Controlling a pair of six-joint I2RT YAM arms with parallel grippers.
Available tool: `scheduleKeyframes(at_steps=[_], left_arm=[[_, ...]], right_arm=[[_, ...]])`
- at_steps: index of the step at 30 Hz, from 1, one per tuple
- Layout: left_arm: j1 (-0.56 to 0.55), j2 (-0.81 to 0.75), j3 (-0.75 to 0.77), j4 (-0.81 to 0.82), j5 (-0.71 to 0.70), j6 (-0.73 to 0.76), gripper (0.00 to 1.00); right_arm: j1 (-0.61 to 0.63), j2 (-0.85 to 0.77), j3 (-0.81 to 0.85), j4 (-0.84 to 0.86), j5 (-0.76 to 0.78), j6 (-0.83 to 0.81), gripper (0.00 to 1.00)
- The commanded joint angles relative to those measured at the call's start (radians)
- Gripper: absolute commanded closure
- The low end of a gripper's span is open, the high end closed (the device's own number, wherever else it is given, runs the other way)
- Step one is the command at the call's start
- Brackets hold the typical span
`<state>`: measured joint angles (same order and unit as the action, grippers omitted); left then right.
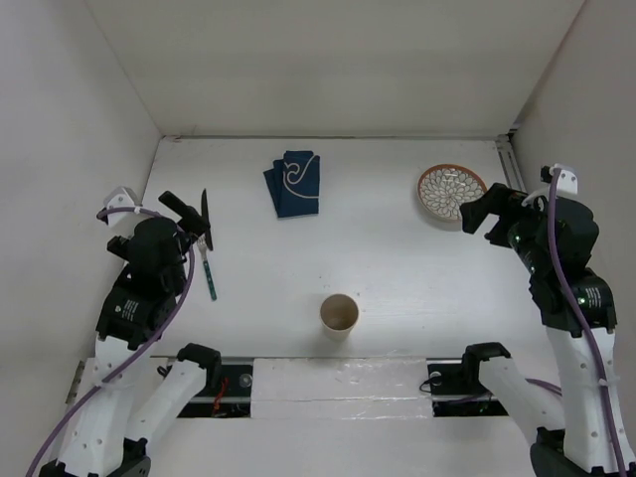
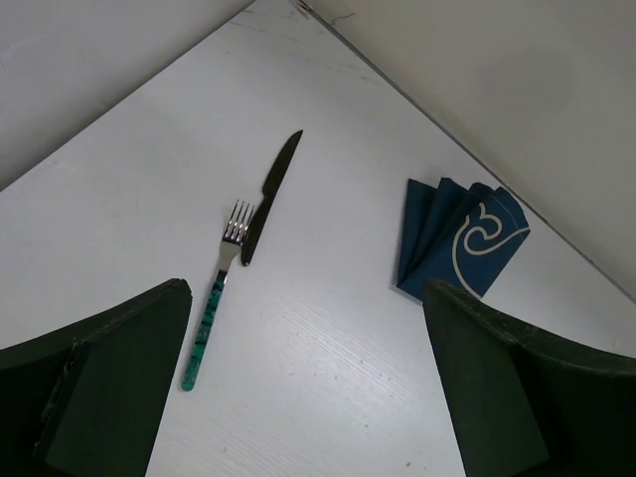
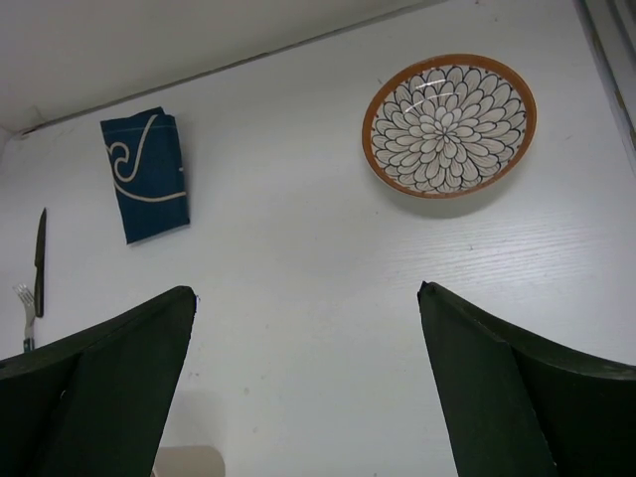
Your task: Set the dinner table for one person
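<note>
The white dinner table (image 1: 397, 268) carries a black knife (image 1: 205, 214) and a fork (image 1: 209, 273) with a teal handle at the left. A paper cup (image 1: 339, 315) stands near the front middle, and a flower-patterned plate (image 1: 451, 191) with an orange rim lies at the back right. My left gripper (image 1: 189, 224) hovers by the cutlery, open and empty. In the left wrist view (image 2: 306, 298) the knife (image 2: 268, 199) and fork (image 2: 214, 308) lie ahead. My right gripper (image 1: 482, 212) is open and empty high above the table, as the right wrist view (image 3: 306, 293) shows.
A folded navy cloth placemat (image 1: 295, 183) with a white drawing lies at the back middle, and also shows in the wrist views (image 2: 462, 238) (image 3: 146, 174). White walls enclose the table on the left, back and right. The cup's rim (image 3: 189, 462) peeks into the right wrist view.
</note>
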<state>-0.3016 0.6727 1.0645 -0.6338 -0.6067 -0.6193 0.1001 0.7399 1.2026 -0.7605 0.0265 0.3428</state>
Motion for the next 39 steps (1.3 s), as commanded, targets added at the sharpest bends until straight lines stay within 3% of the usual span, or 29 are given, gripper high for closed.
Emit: scheduleKeyframes(at_steps=[1,8,15,18,25,30,36,39], left_arm=[[-0.004,0.021,0.028,0.009,-0.007,-0.013,0.00],[-0.004,0.077,0.037,0.127,0.134,0.000,0.00],[0.053,0.390,0.083,0.316,0.327,-0.074,0.00],[0.065,0.505,0.055,0.525,0.480,-0.007,0.00],[0.091,0.892,0.225,0.752,0.642,0.174,0.00],[0.229,1.187,0.360,0.968,1.089,0.133,0.00],[0.240,1.439,0.632,0.919,1.308,0.196,0.00],[0.240,1.513,0.658,0.931,1.371,0.187,0.00]], right_arm=[[0.009,-0.022,0.014,0.016,0.015,-0.011,0.00],[0.009,-0.031,-0.060,0.116,-0.189,-0.001,0.00],[0.018,0.003,-0.164,0.254,-0.375,0.030,0.00],[0.038,0.003,-0.205,0.308,-0.439,0.039,0.00],[0.116,0.036,-0.262,0.372,-0.479,0.039,0.00],[0.185,0.055,-0.282,0.391,-0.493,0.028,0.00],[0.260,0.064,-0.273,0.382,-0.421,-0.002,0.00],[0.283,0.075,-0.273,0.382,-0.396,-0.002,0.00]])
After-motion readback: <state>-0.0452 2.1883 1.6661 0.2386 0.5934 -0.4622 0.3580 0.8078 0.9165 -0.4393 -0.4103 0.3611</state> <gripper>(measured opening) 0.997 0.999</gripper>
